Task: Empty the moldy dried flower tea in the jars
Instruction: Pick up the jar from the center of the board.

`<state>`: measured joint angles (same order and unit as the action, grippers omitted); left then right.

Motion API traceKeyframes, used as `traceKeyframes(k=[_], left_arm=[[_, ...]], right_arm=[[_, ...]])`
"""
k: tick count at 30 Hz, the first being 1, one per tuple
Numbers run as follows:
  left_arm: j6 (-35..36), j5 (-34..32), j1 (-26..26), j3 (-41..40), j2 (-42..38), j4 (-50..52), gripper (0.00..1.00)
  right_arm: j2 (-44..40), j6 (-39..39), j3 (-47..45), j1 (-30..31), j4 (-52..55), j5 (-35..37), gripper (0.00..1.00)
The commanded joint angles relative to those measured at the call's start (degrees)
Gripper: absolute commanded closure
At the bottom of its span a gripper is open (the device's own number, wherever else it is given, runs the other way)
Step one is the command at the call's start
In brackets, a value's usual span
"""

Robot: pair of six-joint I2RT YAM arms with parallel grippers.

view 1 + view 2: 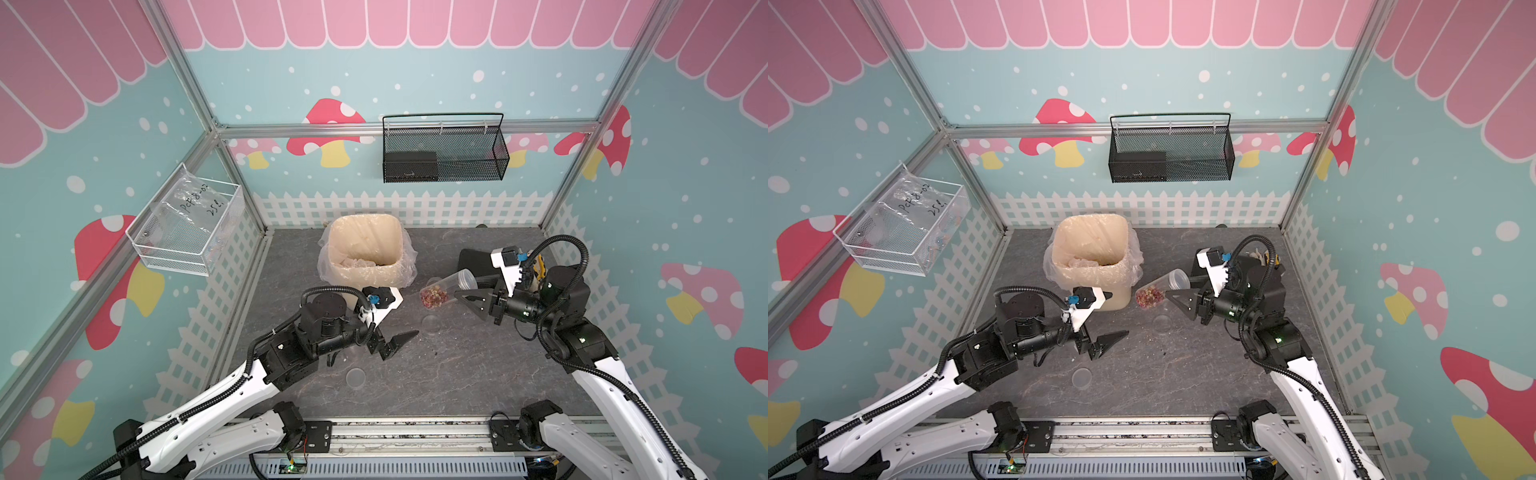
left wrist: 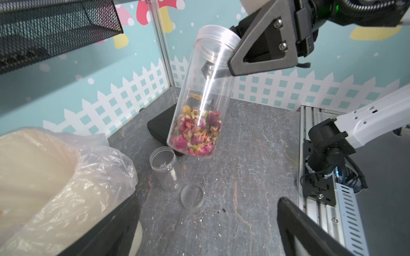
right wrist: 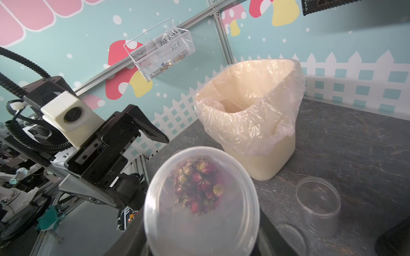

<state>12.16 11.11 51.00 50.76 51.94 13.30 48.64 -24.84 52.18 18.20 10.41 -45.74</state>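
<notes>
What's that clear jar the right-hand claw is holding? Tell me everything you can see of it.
The jar is a tall clear plastic cylinder with its cloudy screw lid still on. Dried pink, red and tan flower tea fills roughly its bottom third. The right gripper clamps it just below the lid and holds it tilted, apparently clear of the table, close to the bin.

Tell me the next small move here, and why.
Probably bring the open left gripper to the jar's free lower end and grip it. The right gripper holds the jar tilted in the air near its lid, which is still on, the tea sits inside; the lid must come off before pouring into the bin.
</notes>
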Motion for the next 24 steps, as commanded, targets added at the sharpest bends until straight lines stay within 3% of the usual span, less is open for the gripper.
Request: traceKeyframes(k=[1,7,14,24], left_arm=[[9.1,-2.5,1.4,-1.9,0.5,-6.3,0.01],[14.3,-3.8,1.9,-2.2,2.2,-8.8,0.01],[14.6,-5.1,2.3,-3.4,3.5,-12.2,0.02],[13.2,-7.1,2.4,-4.2,5.9,-13.8,0.13]], right_arm=[[0.7,-0.4,-0.1,3.0,-3.8,0.8,1.00],[3.8,0.0,1.2,8.5,-5.2,1.7,1.00],[6.4,0.1,2.5,12.9,-7.5,1.7,1.00],[5.9,-0.4,1.9,15.8,-8.8,2.9,1.00]])
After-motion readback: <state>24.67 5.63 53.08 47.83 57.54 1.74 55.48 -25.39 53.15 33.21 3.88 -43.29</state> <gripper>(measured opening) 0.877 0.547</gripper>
